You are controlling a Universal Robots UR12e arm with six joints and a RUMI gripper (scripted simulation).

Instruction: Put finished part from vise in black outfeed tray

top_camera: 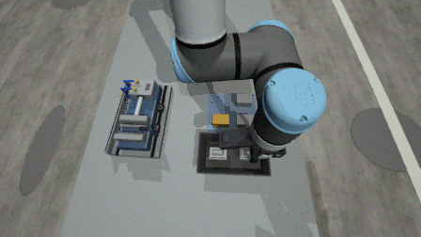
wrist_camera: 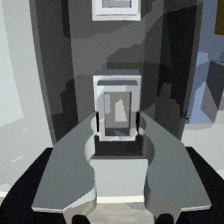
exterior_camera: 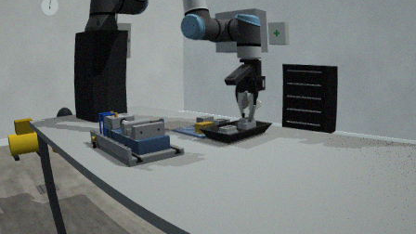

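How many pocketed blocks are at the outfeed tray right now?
2. One block lies in the black tray, on its vise-facing side. The other is held in the gripper, low over the tray's free half. None hidden, as far as I see.

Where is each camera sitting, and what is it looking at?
Top: high overhead, looking straight down on the table, vise and black outfeed tray; the arm's elbow and wrist fill the middle.
Exterior: beside the table, looking across at the whole arm and gripper lowered into the tray.
Wrist: on the gripper, looking down past both fingers at the held finished part.
Shared: wrist and top both show the other pocketed block in the tray.
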